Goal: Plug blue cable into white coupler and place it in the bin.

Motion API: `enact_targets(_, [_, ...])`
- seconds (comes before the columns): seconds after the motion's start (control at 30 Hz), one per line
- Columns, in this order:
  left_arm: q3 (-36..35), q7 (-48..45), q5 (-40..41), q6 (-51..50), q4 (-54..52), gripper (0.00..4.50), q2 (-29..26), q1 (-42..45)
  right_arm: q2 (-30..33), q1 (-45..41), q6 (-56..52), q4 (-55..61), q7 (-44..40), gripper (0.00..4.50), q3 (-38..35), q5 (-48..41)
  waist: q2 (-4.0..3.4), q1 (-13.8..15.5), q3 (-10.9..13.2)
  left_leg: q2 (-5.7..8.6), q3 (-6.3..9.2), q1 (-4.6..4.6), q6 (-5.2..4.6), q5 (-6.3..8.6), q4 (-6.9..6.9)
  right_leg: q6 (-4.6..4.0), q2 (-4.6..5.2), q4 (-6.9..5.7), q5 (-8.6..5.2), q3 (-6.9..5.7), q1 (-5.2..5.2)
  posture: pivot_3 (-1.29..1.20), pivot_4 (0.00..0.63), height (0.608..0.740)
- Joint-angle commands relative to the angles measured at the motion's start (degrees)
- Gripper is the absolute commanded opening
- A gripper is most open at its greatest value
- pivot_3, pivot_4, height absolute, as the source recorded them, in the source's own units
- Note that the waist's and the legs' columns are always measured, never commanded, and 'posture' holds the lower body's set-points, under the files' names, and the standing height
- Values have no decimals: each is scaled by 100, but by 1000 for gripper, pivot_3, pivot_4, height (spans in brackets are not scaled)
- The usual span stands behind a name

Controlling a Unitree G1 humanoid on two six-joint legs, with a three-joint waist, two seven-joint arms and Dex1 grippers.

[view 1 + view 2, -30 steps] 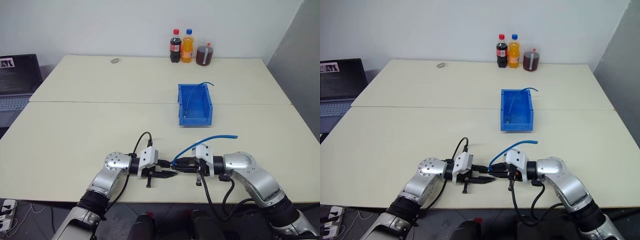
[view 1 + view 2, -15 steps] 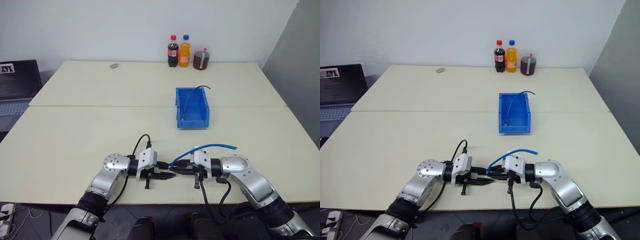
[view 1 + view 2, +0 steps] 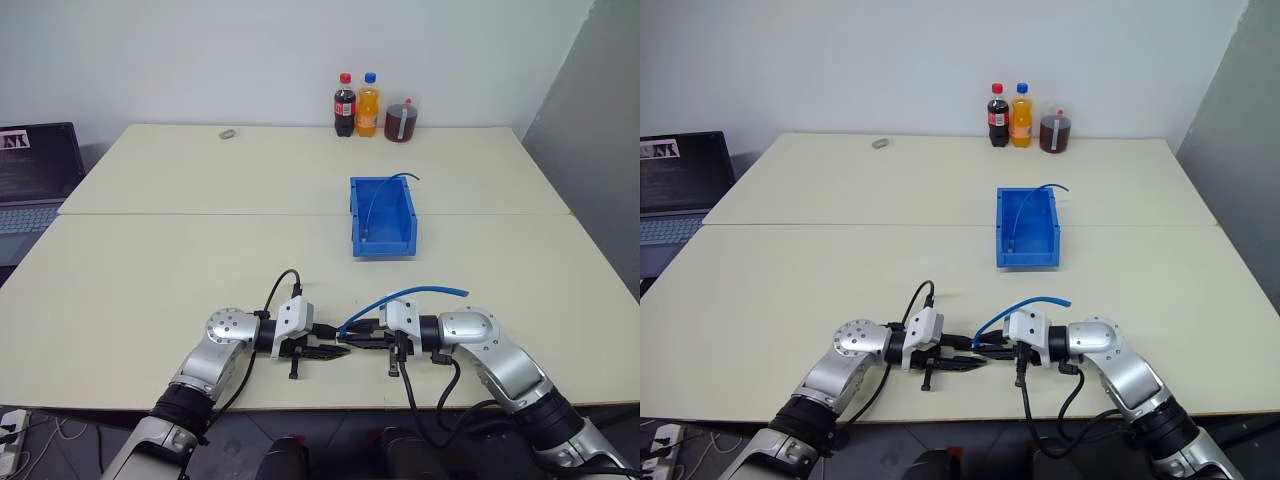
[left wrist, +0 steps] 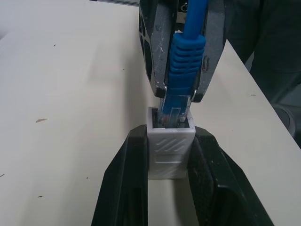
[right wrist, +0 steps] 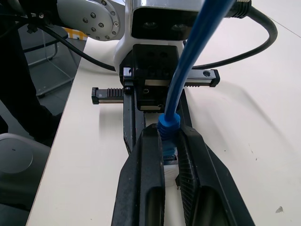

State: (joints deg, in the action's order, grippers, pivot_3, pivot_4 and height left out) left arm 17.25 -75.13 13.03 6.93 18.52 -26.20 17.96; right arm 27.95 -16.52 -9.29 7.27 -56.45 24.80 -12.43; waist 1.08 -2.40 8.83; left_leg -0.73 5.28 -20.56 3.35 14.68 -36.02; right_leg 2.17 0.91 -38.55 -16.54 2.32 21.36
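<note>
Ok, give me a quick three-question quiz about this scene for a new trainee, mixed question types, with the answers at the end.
1. True or false: the left gripper is shut on the white coupler.
2. Multiple choice: where is the plug of the blue cable that the right gripper holds? A) lying in the bin B) at the mouth of the coupler's socket C) flat on the table
3. Short answer: what already lies in the bin, with one end curving over its far rim?

Key
1. True.
2. B; whether it is pushed fully home cannot be told.
3. A second blue cable.
</note>
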Motion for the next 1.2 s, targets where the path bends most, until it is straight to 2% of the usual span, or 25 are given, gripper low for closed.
enact_targets(0.03, [274,-116,-335,-188,204,795,-138,-234,163,162,-438,-503,-57,127,189,339,0,0,0,0,0,0,0,0,0,0,0,0,0,0,0,0,150,740])
enact_targets(0.6, [273,-126,-318,-192,206,795,-131,-251,140,93,-720,-687,-30,127,347,505,0,0,-13,-1,1,2,1,0,5,-4,0,3,-4,-1,0,0,150,740])
enact_targets(1.2, [258,-89,-297,-214,191,795,-125,-261,8,-8,-479,-1163,8,126,408,599,-1,-31,-83,-8,2,31,1,2,31,-35,-3,3,-28,-2,-10,0,150,740])
